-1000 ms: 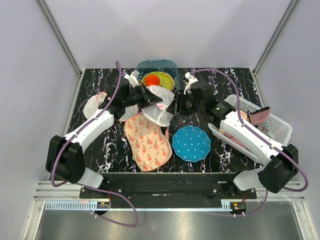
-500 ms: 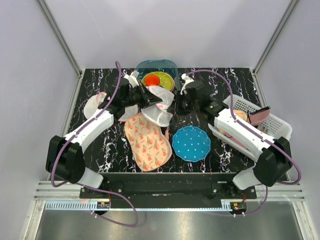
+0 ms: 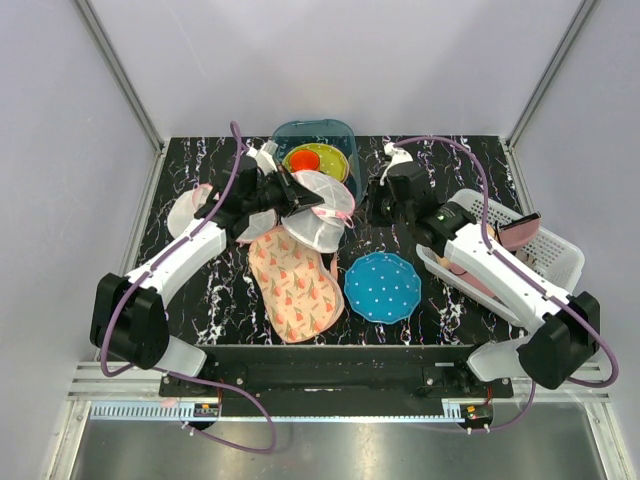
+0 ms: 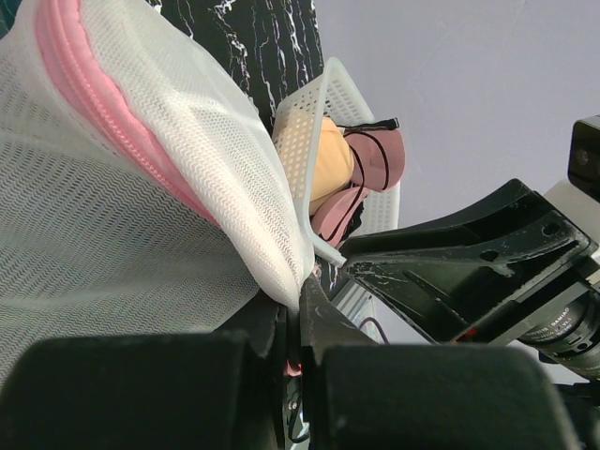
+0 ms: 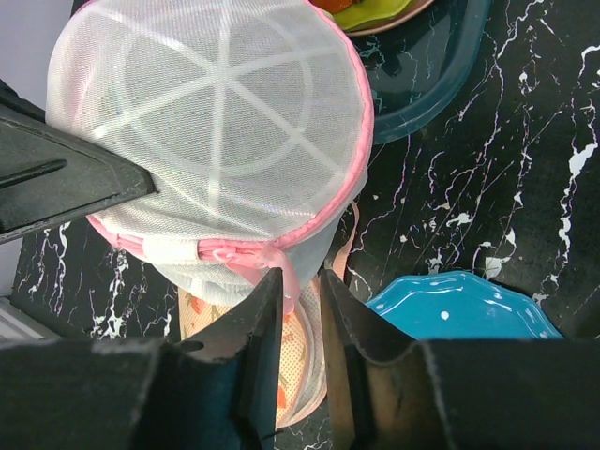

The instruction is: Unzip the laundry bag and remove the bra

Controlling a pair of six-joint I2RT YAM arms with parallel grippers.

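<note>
The laundry bag (image 3: 318, 212) is a round white mesh pouch with pink zip trim, held up off the table at mid-back. My left gripper (image 3: 288, 196) is shut on its mesh edge (image 4: 281, 253) from the left. My right gripper (image 3: 368, 208) is just right of the bag. In the right wrist view its jaws (image 5: 302, 272) stand narrowly apart, and the pink zip pull (image 5: 289, 281) hangs between the tips against the left finger, with a gap showing beside it. The zip trim (image 5: 234, 248) looks closed there. The bra shows in the white basket.
A pink floral fabric piece (image 3: 295, 280) lies under the bag, and a blue dotted mat (image 3: 382, 285) lies to its right. A teal tub (image 3: 315, 135) with a yellow plate stands at the back. The white basket (image 3: 545, 255) at right holds peach and pink items. A pale cloth (image 3: 185, 212) lies far left.
My right gripper has drawn back to the right from the bag's side and its jaws have narrowed. The left gripper has kept its hold on the bag.
</note>
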